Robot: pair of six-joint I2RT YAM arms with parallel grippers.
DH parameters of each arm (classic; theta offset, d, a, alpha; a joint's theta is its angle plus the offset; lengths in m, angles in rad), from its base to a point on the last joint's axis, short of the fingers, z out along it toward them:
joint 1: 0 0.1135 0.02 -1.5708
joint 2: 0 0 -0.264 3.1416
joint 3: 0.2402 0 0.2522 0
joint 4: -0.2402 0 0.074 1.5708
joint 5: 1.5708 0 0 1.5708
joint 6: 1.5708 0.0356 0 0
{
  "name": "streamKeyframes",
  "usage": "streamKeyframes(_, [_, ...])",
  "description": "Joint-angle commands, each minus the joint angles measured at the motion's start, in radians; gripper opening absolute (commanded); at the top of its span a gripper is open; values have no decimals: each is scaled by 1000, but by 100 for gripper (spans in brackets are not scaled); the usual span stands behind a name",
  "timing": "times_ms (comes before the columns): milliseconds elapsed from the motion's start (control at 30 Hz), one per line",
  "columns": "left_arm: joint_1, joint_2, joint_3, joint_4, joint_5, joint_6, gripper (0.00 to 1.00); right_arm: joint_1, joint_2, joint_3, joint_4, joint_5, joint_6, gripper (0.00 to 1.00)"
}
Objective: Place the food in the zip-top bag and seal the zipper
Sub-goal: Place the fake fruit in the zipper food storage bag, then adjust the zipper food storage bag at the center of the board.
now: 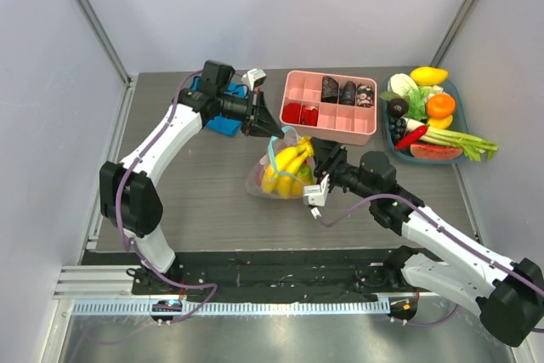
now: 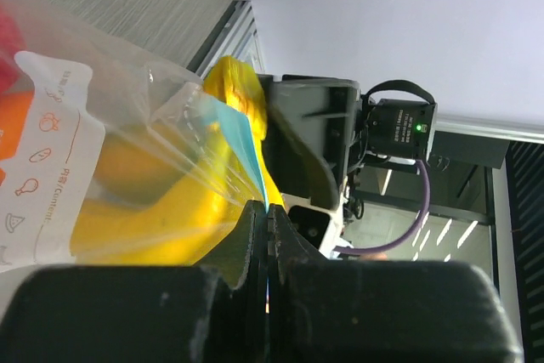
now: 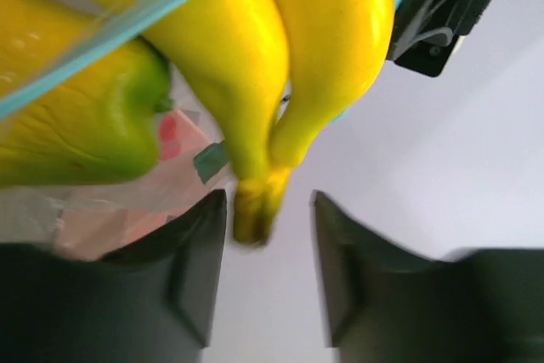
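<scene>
Your left gripper (image 2: 269, 218) pinches the rim of the zip-top bag (image 2: 85, 150). Right gripper (image 3: 269, 210) is spread around the banana bunch (image 3: 280, 65) stem. Pink tray (image 1: 340, 136) crowds just behind.

Top external: fixed high behind the near edge, looking down over the whole table (image 1: 204, 201). Left wrist: close behind the left gripper (image 2: 269, 214), facing the zip-top bag (image 2: 110, 150) at short range. Right wrist: behind the right gripper (image 3: 268, 235), very near the banana bunch (image 3: 280, 65). All three views share that bunch.

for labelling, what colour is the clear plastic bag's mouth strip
Teal-blue strip, best in the right wrist view.
</scene>
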Motion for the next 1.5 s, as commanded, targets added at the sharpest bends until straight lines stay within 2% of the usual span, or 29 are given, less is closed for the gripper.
streamKeyframes(0, [2,-23,-4,49,56,-24,0,14,5,35,1,-33,-91,72])
streamKeyframes(67, [8,-31,-12,54,56,-24,0,14,-12,47,-39,14,-65,94])
streamKeyframes(200, [27,-37,-20,60,56,-20,0,14,-69,90,-80,134,51,100])
streamKeyframes(300, [31,-36,-21,59,56,-14,0,12,-107,179,-215,237,277,100])
streamKeyframes(333, [30,-34,-24,60,59,-12,0,12,-106,200,-241,319,441,99])
streamKeyframes(400, [31,-31,-29,71,56,-12,0,12,-92,262,-314,382,603,98])
streamKeyframes(433, [31,-28,-32,71,54,-12,0,14,-65,283,-385,431,779,96])
streamKeyframes(500, [30,-23,-32,73,51,-14,0,10,-34,368,-482,433,948,91])
streamKeyframes(533, [31,-19,-29,74,51,-15,0,12,4,395,-574,404,1103,88])
streamKeyframes(600, [31,-20,-26,79,48,-21,0,12,37,461,-636,358,1252,81])
streamKeyframes(633, [31,-20,-24,80,45,-21,0,4,55,483,-677,262,1378,78])
streamKeyframes(733, [31,-25,-21,80,42,-24,0,-52,44,451,-690,116,1559,70])
streamKeyframes(967, [31,-34,-38,80,41,-21,0,-104,24,337,-706,-71,1743,65])
streamKeyframes(1100, [31,-36,-38,85,39,-21,0,-123,38,276,-625,-107,1805,65])
streamKeyframes(1333, [31,-39,-33,82,41,-23,0,-154,129,244,-487,-190,1893,57])
streamKeyframes(1433, [31,-46,-43,79,38,-20,0,-167,170,244,-440,-234,1934,50])
streamKeyframes(1467, [31,-49,-49,77,38,-18,0,-170,178,241,-420,-245,1939,39])
